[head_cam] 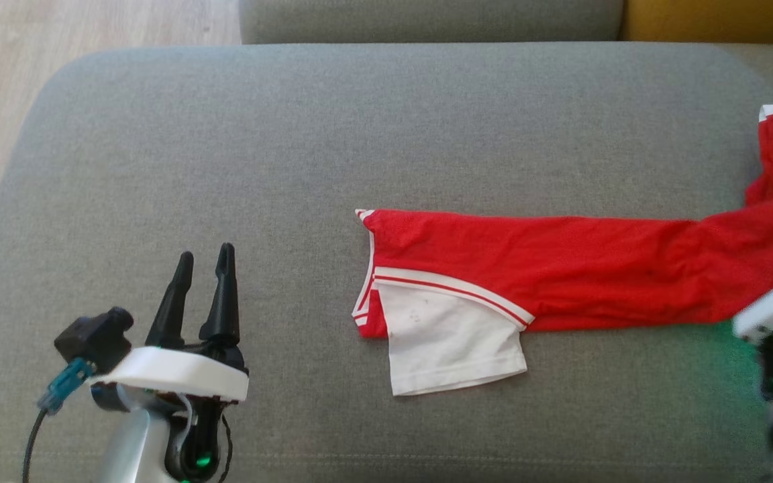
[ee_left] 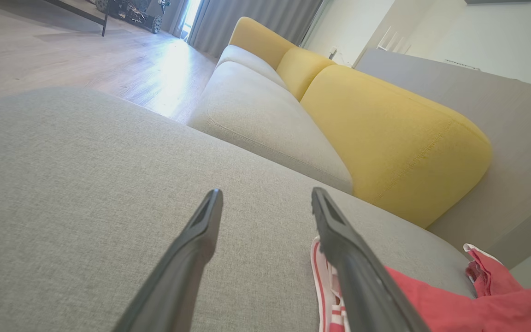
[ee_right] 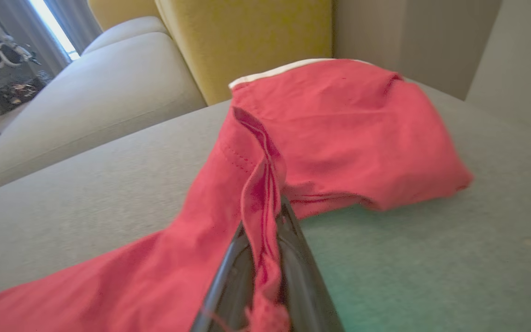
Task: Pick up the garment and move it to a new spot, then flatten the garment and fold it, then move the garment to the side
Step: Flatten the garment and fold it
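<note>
- Checking in from the remote desk: the garment (head_cam: 561, 275), red with white trim, lies on the grey seat cushion (head_cam: 225, 134) as a long narrow band. It runs from about the middle out past the right edge of the head view.
- Its left end has a white panel with red stripes poking out toward the near side. The right end is bunched into a hump, with a white-edged bit at the far right.
- Right gripper (ee_right: 265, 230) is pinched tight on a ridge of red cloth at that bunched end. The wrist view shows fabric squeezed between the two fingers and draped over them.
- Left gripper (head_cam: 207, 251) sits over bare cushion at the near left, jaws wide apart and holding nothing, well apart from the striped end.
- Progress, my read: a grab is on, but whether it's for a pick-up-and-move, a flattening pull or a fold, I can't tell.
- Left to do, as I judge it: get the thing folded, then shift it to the side.
- If this is a fold, a one-ended grip will probably do to fold the band over, so the left gripper can likely stay clear.
</note>
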`<state>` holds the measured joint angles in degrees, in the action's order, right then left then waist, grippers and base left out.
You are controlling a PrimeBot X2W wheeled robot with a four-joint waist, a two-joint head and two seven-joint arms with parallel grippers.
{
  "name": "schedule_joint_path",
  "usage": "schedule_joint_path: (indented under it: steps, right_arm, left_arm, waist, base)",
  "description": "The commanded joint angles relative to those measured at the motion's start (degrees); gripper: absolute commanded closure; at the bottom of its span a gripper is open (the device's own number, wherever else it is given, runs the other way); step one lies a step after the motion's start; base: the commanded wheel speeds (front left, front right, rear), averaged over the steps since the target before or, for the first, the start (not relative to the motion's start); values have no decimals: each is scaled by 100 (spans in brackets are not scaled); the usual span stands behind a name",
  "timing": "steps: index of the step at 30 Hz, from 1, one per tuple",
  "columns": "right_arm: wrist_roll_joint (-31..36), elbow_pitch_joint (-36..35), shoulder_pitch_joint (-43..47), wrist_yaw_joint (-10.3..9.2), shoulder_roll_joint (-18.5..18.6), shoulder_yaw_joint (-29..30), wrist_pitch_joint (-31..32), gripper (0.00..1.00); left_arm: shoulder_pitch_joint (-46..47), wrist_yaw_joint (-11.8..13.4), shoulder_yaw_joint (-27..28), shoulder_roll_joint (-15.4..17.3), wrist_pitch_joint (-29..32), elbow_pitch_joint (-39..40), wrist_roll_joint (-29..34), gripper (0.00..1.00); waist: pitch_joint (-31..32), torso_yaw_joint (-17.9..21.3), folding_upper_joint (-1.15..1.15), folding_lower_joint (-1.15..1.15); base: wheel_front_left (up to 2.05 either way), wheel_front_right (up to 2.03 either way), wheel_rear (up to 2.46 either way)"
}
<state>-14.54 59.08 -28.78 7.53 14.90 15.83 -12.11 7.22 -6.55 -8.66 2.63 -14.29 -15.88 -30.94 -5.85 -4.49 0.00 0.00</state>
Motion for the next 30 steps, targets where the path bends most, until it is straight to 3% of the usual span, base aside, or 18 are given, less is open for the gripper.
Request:
schedule_joint_path:
  steps: [1, 7, 10, 15, 19, 22, 30]
  right_arm:
    - [-37, -289, -206, -4, -120, -179, -40, 100]
    - [-296, -1285, -90, -4, -792, -892, 234, 100]
    - [-805, -1936, 50, -4, -1075, -1305, 645, 100]
    - [-1369, -2837, 340, -4, -1189, -1953, 1137, 100]
    - [-2405, -3455, 614, -4, -1199, -2732, 1412, 100]
    - [-3199, -3630, 729, -4, -1201, -3259, 1438, 100]
    - [-4477, -2990, 345, -4, -1202, -4335, 938, 100]
  left_arm:
    - [120, -2, 155, 25, -71, 152, -60, 0]
    - [29, -1, 208, 25, -71, 117, -64, 0]
    - [18, -2, 193, 25, -71, 110, -63, 0]
    - [21, -1, 139, 25, -71, 110, -98, 0]
    - [19, 4, 23, 25, -71, 117, -165, 0]
    - [49, 113, -24, 25, -71, 103, -174, 0]
    - [152, 148, -140, 25, -71, 154, -325, 0]
  waist:
    - [45, 2, 0, 0]
    - [206, 26, 0, 0]
    - [252, 17, 0, 0]
    - [278, -52, 0, 0]
    - [242, -194, 0, 0]
    - [166, -323, 0, 0]
    - [-140, -678, 0, 0]
  base:
    - [0, 0, 0]
    - [0, 0, 0]
    - [0, 0, 0]
    - [0, 0, 0]
    - [0, 0, 0]
    - [0, 0, 0]
    - [0, 0, 0]
